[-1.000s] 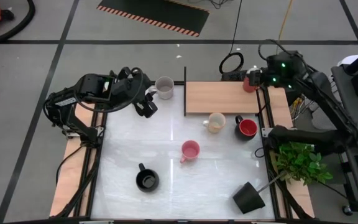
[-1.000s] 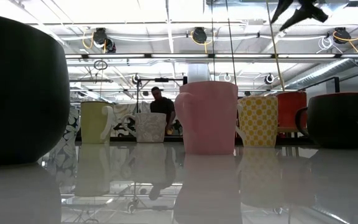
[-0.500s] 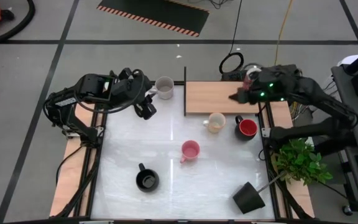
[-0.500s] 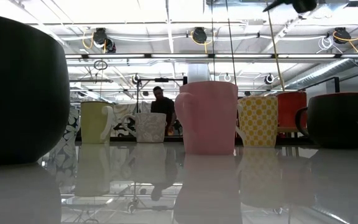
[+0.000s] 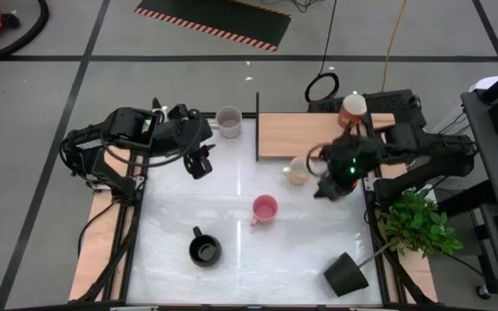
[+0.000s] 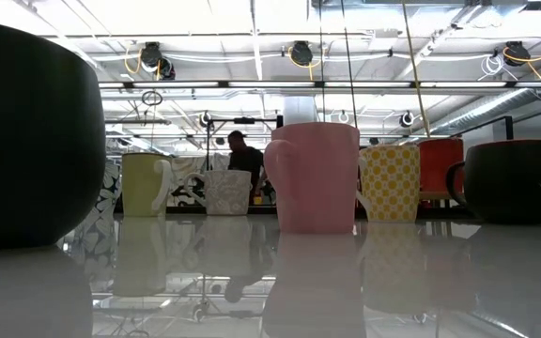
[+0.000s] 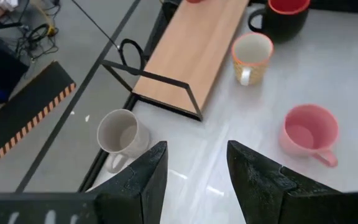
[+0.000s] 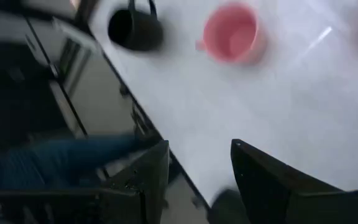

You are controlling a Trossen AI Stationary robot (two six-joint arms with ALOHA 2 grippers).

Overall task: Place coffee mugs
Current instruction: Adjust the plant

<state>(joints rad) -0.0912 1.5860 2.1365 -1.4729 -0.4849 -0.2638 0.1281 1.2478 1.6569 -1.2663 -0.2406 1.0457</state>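
Right gripper (image 5: 325, 187), fingers parted and empty, hangs over the white table (image 5: 232, 216) beside the yellow patterned mug (image 5: 299, 170), hiding the red-lined black mug (image 7: 282, 15) from above. Left gripper (image 5: 199, 162), also parted and empty, hovers near the grey mug (image 5: 228, 121) at the far edge. Between them sit the pink mug (image 5: 264, 208) and black mug (image 5: 204, 250); 1 red mug (image 5: 353, 106) stands on the wooden board (image 5: 301, 136).
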